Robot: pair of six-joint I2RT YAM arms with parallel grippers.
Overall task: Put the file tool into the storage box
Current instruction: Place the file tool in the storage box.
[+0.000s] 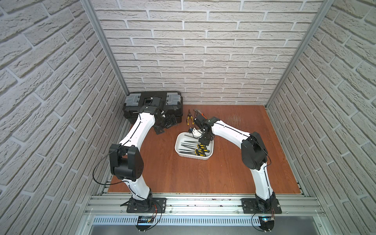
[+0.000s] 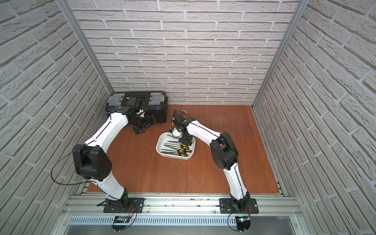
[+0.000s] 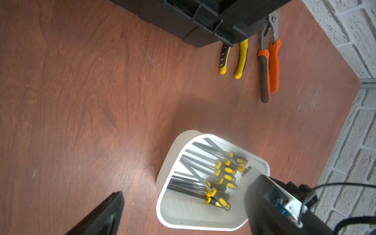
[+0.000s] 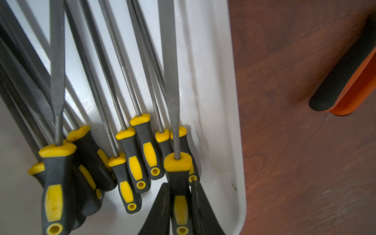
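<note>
The storage box (image 1: 176, 147) (image 2: 157, 147) is a white shallow tub in the middle of the wooden table. Several file tools (image 1: 198, 149) with yellow-and-black handles lie in it. My right gripper (image 4: 180, 203) (image 1: 205, 140) is shut on the handle of one more file tool (image 4: 172, 91). It holds this file low over the box's far right end, the grey blade running along the box wall (image 4: 213, 101). My left gripper (image 1: 164, 125) (image 3: 187, 195) hangs open and empty near the toolbox, left of the storage box (image 3: 162, 193).
A black toolbox (image 1: 154, 99) with grey latches stands at the back left. Yellow-handled pliers (image 1: 190, 119) (image 3: 242, 59) and orange-handled pliers (image 3: 272, 65) (image 4: 350, 81) lie on the table behind the storage box. Brick-pattern walls close in three sides.
</note>
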